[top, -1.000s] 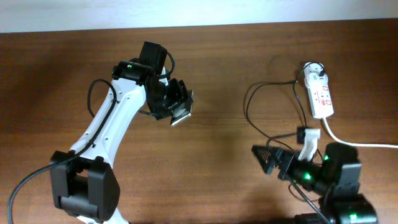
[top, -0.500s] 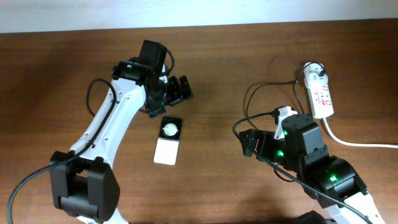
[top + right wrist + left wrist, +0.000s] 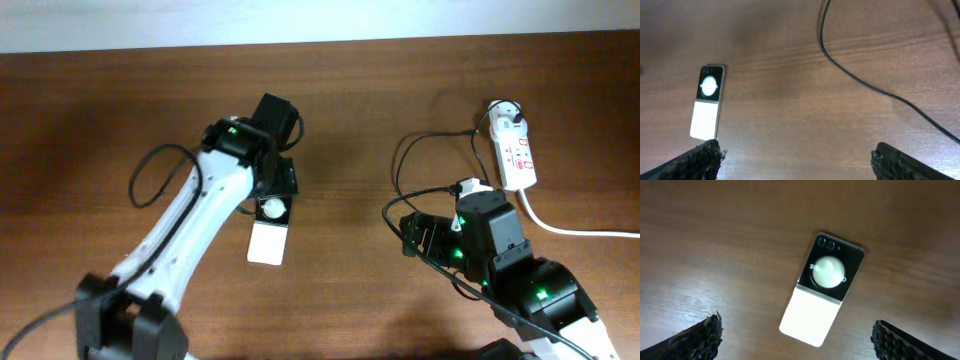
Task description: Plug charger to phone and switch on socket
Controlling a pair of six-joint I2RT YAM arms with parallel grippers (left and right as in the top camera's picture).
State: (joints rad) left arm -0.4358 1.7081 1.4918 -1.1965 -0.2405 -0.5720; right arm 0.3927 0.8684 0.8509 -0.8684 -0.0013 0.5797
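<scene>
Left gripper (image 3: 277, 183): fingers spread wide, nothing held, positioned above the dark end of the phone (image 3: 822, 287) | Phone: laid flat on the table (image 3: 100, 120), not contacted | Right gripper (image 3: 413, 233): fingers spread, empty | Charger (image 3: 860, 82): cable looped on the table between right gripper and socket (image 3: 517, 150)

On the brown wooden table (image 3: 100, 120) are laid a black-and-white flat phone (image 3: 268, 243), a thin black cable (image 3: 396, 170) and, far right, a white power strip (image 3: 517, 155)

Dark brown wood-grain table (image 3: 90, 120), pale wall strip (image 3: 300, 20) along its far edge.
</scene>
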